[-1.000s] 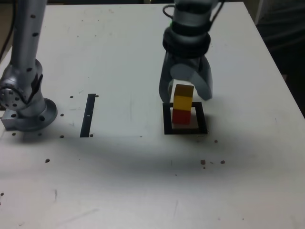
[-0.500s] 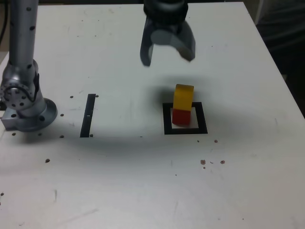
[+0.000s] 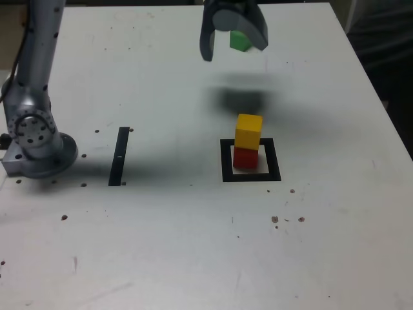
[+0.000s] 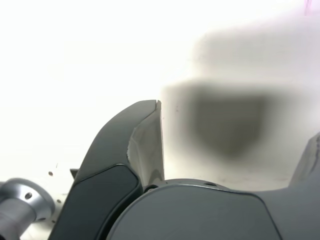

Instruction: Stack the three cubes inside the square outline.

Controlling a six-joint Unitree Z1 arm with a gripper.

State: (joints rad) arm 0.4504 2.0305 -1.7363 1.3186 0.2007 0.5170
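In the exterior view a yellow cube stands on a red cube, and this pair sits inside the black square outline. My gripper hangs high above the table, beyond the stack and a little to the exterior view's left of it. Its jaws are open and touch neither cube. A green cube shows between the two fingers; it appears to lie farther back on the table, not gripped. The wrist view shows my gripper open over bare white table and its own shadow, with no cube in sight.
The arm's grey base stands at the exterior view's left. A narrow black strip lies between the base and the outline. Small dark specks dot the white table. Its right edge borders a dark floor.
My gripper let go of the yellow cube, opened wide, rose and moved to the far side of the table. The yellow cube stays on the red one. The green cube has come into view.
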